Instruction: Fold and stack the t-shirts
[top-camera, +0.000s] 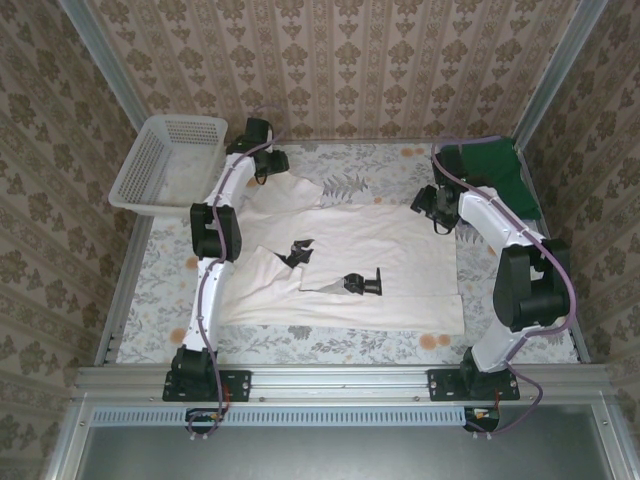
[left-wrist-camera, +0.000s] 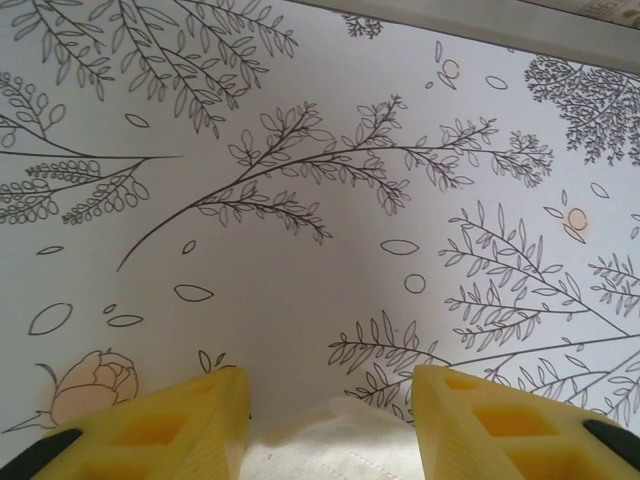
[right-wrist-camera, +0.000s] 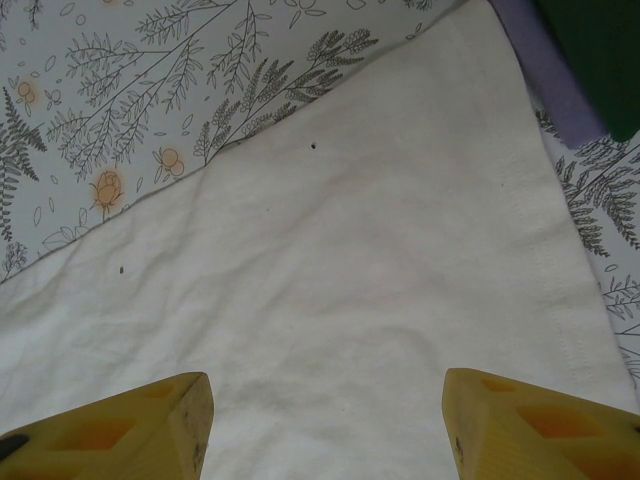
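A cream-white cloth t-shirt (top-camera: 380, 255) lies spread across the middle of the floral-covered bench (top-camera: 150, 290). A dark green t-shirt with purplish edging (top-camera: 497, 168) sits at two o'clock, and a white plastic mesh basket (top-camera: 135, 180) at ten. At eleven, the left gripper (left-wrist-camera: 330, 390) stands parted, the cream shirt's edge between its fingers. The right gripper (right-wrist-camera: 328, 390), released, hovers over that shirt's two o'clock corner.

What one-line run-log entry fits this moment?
left hand: open, at cream t-shirt edge | right hand: open, over cream t-shirt | cream t-shirt: spread out | green t-shirt: far right, apart
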